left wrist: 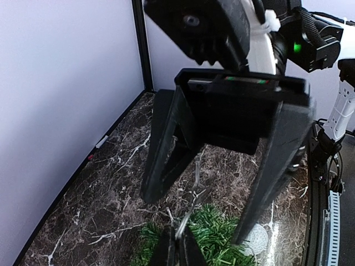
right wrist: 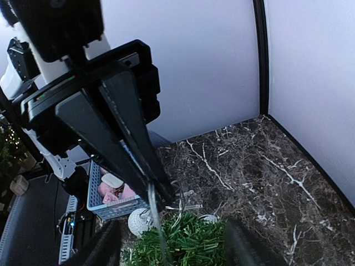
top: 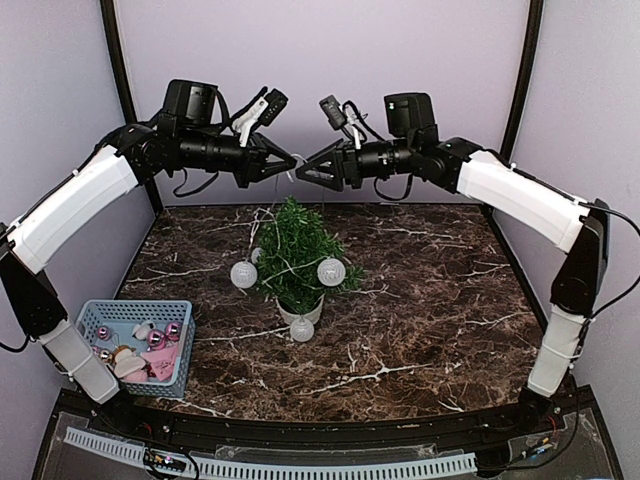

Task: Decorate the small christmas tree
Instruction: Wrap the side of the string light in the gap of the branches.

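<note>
The small christmas tree (top: 295, 250) stands upright in its white pot (top: 300, 308) near the middle of the marble counter (top: 430, 300). One white ball (top: 244, 274) sits at its 9 o'clock and another (top: 331, 271) at its 3 o'clock. A third ball (top: 302, 329) sits low at 6 o'clock in front of the pot; whether it hangs or lies on the counter I cannot tell. Directly above the crown, toward 12 o'clock, the two arms meet tip to tip. The left tool (top: 291, 164) is pinched fully closed on a thin pale strand (left wrist: 196, 173) that rises from its tips; what the strand leads to is too fine to make out. The right tool (top: 304, 172) faces it with its fingers spread wide and nothing in them, straddling the strand. This looks like a handover, or a two-handed draping of the strand over the treetop. To do it well, the right tool should close on the strand just clear of the left tips, and the left should let go only once that grip is firm. Both arms should keep the strand slack and descend straight onto the crown, since a sideways pull could tip the light pot or shake the hung balls loose. Well apart at 8 o'clock, near the counter's front left corner, a blue basket (top: 140, 306) holds pink baubles and pale pieces.
</note>
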Controlling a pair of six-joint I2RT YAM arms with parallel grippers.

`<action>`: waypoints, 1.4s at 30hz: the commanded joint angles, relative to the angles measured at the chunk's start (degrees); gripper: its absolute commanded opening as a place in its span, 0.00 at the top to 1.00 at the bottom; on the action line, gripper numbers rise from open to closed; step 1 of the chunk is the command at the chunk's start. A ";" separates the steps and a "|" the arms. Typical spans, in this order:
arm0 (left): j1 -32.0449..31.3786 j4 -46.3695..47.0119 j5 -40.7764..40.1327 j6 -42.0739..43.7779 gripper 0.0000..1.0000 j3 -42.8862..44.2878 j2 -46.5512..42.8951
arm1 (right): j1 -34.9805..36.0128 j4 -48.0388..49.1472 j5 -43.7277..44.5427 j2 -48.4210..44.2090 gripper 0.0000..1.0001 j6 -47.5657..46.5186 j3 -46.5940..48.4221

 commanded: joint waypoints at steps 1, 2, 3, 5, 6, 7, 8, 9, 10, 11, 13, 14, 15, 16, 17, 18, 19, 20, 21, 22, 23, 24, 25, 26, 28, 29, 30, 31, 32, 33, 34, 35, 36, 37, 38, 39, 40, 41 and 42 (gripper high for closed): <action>0.41 -0.03 2.36 -0.32 1.00 1.47 -0.25 | 0.79 -7.01 -3.19 2.53 0.54 -4.40 5.26; 0.41 0.28 2.63 -0.37 1.00 1.50 -0.26 | 1.00 -6.91 -2.89 2.71 0.71 -4.33 5.71; 0.41 0.37 2.64 -0.69 1.00 1.41 -0.29 | 1.10 -5.81 -2.70 2.60 0.86 -3.16 5.54; 0.41 0.91 2.10 -1.30 1.00 0.59 -0.48 | 1.13 -0.23 0.04 1.00 1.00 1.05 3.67; 0.41 1.77 0.96 -1.74 0.99 0.04 -0.97 | 1.12 2.65 2.30 -0.07 1.00 3.21 2.63; 0.41 2.43 -1.02 -2.95 0.91 -1.90 -1.48 | 1.13 5.34 4.63 -1.15 1.00 5.15 1.66; 0.41 4.09 -2.30 -3.70 0.83 -3.22 -2.72 | 1.05 7.36 6.42 -1.99 1.00 6.59 0.87; 0.46 4.95 -4.96 -5.41 0.65 -6.19 -4.32 | 1.04 9.14 7.76 -2.83 1.00 7.71 0.40; 0.48 7.15 -6.47 -6.56 0.57 -8.04 -5.31 | 1.06 10.45 8.64 -3.47 1.00 8.60 -0.04; 0.61 8.33 -9.34 -9.71 0.40 -11.70 -7.34 | 1.04 11.47 9.04 -4.09 1.00 9.27 -0.30; 0.99 11.35 -12.09 -15.69 0.26 -16.70 -10.41 | 1.04 12.74 8.65 -4.83 1.00 10.17 -0.59; 1.05 13.00 -12.80 -17.54 0.21 -18.18 -11.43 | 1.06 12.87 8.17 -5.12 1.00 10.49 -0.76; 1.10 13.80 -14.11 -21.36 0.19 -21.20 -13.73 | 1.04 14.25 7.68 -5.38 1.00 10.82 -1.00; 1.11 15.72 -14.51 -23.32 0.16 -22.58 -14.89 | 1.04 14.88 7.17 -5.62 1.00 11.13 -1.26; 1.18 16.83 -14.49 -26.73 0.14 -25.57 -17.27 | 1.06 15.33 6.70 -5.88 1.00 11.38 -1.46; 1.19 19.44 -14.09 -29.85 0.12 -28.48 -18.46 | 1.04 15.64 6.48 -6.04 1.00 11.59 -1.68; 1.20 20.67 -13.09 -31.31 0.12 -29.65 -20.26 | 1.04 15.93 6.17 -6.15 1.00 11.76 -1.82; 1.20 22.36 -12.64 -33.52 0.11 -31.34 -20.96 | 1.04 16.14 6.17 -6.24 1.00 11.93 -1.94; 1.20 22.78 -11.76 -34.46 0.10 -31.83 -21.83 | 1.04 16.23 6.03 -6.30 1.00 11.99 -1.97; 1.20 23.00 -11.32 -35.80 0.10 -32.19 -22.01 | 1.04 16.24 5.89 -6.26 1.00 12.09 -2.01; 1.20 22.92 -10.53 -36.30 0.10 -32.25 -22.11 | 1.04 16.25 5.79 -6.25 1.00 12.15 -1.97; 1.20 22.93 -10.13 -37.27 0.10 -32.19 -22.07 | 1.04 16.25 5.67 -6.39 1.00 12.09 -1.96; 1.20 22.99 -9.22 -37.70 0.11 -32.16 -21.88 | 1.04 16.18 5.58 -6.36 1.00 12.13 -2.01; 1.20 23.10 -8.56 -38.48 0.13 -31.99 -21.73 | 1.09 16.16 5.63 -6.43 1.00 12.17 -2.09; 1.22 23.71 -6.88 -39.44 0.17 -31.77 -21.19 | 1.03 16.16 5.73 -6.56 1.00 12.11 -2.34; 1.21 23.97 -5.92 -39.66 0.18 -31.60 -20.70 | 1.04 16.11 5.73 -6.60 1.00 12.03 -2.44; 1.25 23.90 -5.41 -39.83 0.19 -31.10 -20.31 | 1.04 16.08 5.65 -6.68 1.00 12.07 -2.55; 1.23 23.27 -4.92 -39.81 0.19 -30.74 -19.42 | 1.04 16.00 5.67 -6.78 1.00 12.10 -2.58; 1.21 22.98 -4.56 -39.80 0.21 -30.01 -18.96 | 1.12 15.92 5.64 -6.82 1.00 12.09 -2.58; 1.21 22.56 -4.33 -39.80 0.25 -29.67 -18.03 | 1.12 15.90 5.57 -6.86 1.00 12.02 -2.62; 1.20 22.45 -3.97 -39.95 0.28 -29.08 -17.18 | 1.11 15.83 5.56 -6.93 1.00 12.06 -2.66; 1.20 22.41 -3.86 -40.09 0.35 -28.85 -16.79 | 1.13 15.81 5.55 -7.03 1.00 12.02 -2.74; 1.20 22.50 -3.50 -40.37 0.39 -28.50 -16.12 | 1.09 15.81 5.55 -7.16 1.00 11.95 -2.90; 1.20 22.92 -3.37 -40.52 0.46 -28.39 -15.87 | 1.13 15.73 5.68 -7.29 1.00 11.93 -3.13; 1.20 23.65 -3.02 -40.88 0.49 -28.30 -15.50 | 1.13 15.67 5.77 -7.45 1.00 11.91 -3.30; 1.20 24.13 -2.91 -41.27 0.56 -28.43 -15.42 | 1.13 15.64 5.80 -7.56 1.00 11.85 -3.47; 1.20 24.59 -2.84 -41.46 0.60 -28.57 -15.36 | 1.13 15.55 5.82 -7.72 1.00 11.72 -3.66; 1.20 25.47 -2.91 -41.77 0.65 -28.85 -15.36 | 1.13 15.48 5.82 -7.85 1.00 11.60 -3.82; 1.20 26.15 -3.00 -41.88 0.66 -28.96 -15.41 | 1.13 15.38 5.82 -7.99 1.00 11.48 -4.00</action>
